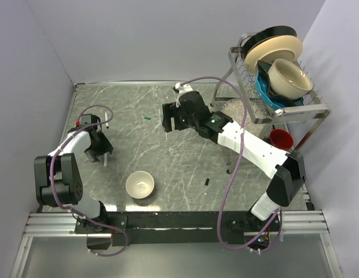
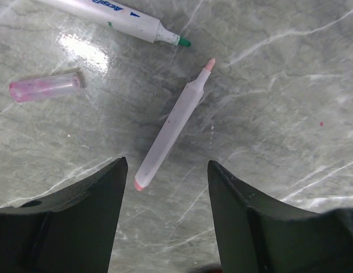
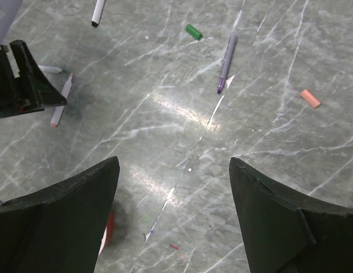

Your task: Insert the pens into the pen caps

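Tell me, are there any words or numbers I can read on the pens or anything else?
"Acr…": blue print on the white marker pen with the green tip, cut off by the picture's edge and blurred, so the rest is unreadable.
Nothing else shows any readable words, numbers or signs.

We saw a pale red-tipped pen (image 2: 171, 125) lying uncapped and slantwise on the bench (image 2: 279, 114), a green-tipped pen (image 2: 125, 20) uncapped near its tip, a pinkish clear cap (image 2: 44, 87) beside them, and a green cap (image 3: 193, 31), an orange cap (image 3: 310, 98) and a black cap (image 1: 207, 182) lying apart.
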`<move>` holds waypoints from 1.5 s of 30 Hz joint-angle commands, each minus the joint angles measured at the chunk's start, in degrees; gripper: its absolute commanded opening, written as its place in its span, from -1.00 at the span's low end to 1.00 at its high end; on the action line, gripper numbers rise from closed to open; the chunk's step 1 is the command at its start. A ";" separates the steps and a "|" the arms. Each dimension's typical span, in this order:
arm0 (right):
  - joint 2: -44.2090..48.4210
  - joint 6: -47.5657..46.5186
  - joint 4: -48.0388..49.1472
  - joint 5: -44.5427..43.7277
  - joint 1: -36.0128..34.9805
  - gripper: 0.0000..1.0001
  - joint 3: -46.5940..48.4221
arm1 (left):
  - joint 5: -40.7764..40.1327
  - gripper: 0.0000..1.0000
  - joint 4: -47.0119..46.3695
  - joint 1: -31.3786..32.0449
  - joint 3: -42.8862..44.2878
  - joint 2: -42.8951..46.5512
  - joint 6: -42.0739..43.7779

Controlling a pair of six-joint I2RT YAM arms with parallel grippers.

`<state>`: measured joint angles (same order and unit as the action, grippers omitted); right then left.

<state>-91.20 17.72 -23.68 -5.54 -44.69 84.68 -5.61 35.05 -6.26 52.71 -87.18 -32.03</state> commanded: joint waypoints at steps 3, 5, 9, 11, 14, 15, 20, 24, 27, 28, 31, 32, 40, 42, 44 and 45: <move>3.48 0.92 2.85 0.97 0.13 0.71 -1.27 | 1.03 0.28 0.02 -0.24 2.05 -1.67 1.71; 3.83 1.00 2.94 0.88 0.13 0.71 -1.71 | 0.86 0.26 0.46 -0.24 2.05 -2.47 1.88; 4.27 1.88 2.68 0.53 0.21 0.71 -2.15 | -0.02 0.14 0.38 -0.24 2.05 -3.79 1.88; 4.62 2.32 2.41 0.79 0.21 0.71 -2.16 | 0.16 0.13 0.37 -0.33 1.70 -3.88 1.97; 5.15 2.76 1.71 1.06 0.13 0.66 -1.89 | 0.07 0.07 0.55 -0.24 1.17 -4.75 2.15; 5.24 3.11 1.45 0.97 0.13 0.66 -1.72 | -0.19 -0.05 0.72 -0.24 1.26 -5.54 2.15; 7.35 4.08 1.09 0.09 0.13 0.66 -2.77 | 1.12 -0.34 0.29 -0.24 1.17 -5.73 2.67; 9.10 5.05 2.06 0.53 0.13 0.66 -4.44 | 2.70 -0.46 -0.50 -0.15 0.20 -2.05 3.81; 9.90 5.57 2.58 1.76 0.21 0.65 -5.58 | 5.94 -0.58 -1.73 0.54 -0.50 1.03 4.87; 10.07 5.75 2.76 2.20 0.13 0.64 -6.11 | 6.48 -0.61 -2.09 1.07 -0.76 1.91 4.87; 10.16 6.28 3.29 3.60 0.13 0.64 -6.72 | 8.86 -0.80 -3.40 3.71 -1.38 5.52 4.87; 10.08 6.54 3.38 4.39 0.13 0.64 -6.81 | 8.68 -0.95 -3.49 4.50 -1.55 6.83 4.70; 6.91 8.91 3.82 5.36 0.13 0.63 -5.68 | 18.14 -0.97 -5.77 9.86 -3.74 13.86 4.70; 6.04 11.28 4.69 7.55 0.30 0.62 -5.32 | 22.37 -0.95 -7.97 11.09 -5.50 19.83 4.61; 5.33 14.34 5.92 10.45 0.21 0.62 -4.97 | 28.94 -0.94 -11.39 12.06 -8.23 25.53 4.78; 5.15 15.50 7.15 11.51 0.21 0.61 -4.88 | 30.81 -0.94 -12.28 12.41 -8.93 27.22 4.87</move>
<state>-85.03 27.51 -21.54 1.23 -44.69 78.22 12.34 29.32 4.60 46.15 -68.64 -28.10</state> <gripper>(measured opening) 0.811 0.048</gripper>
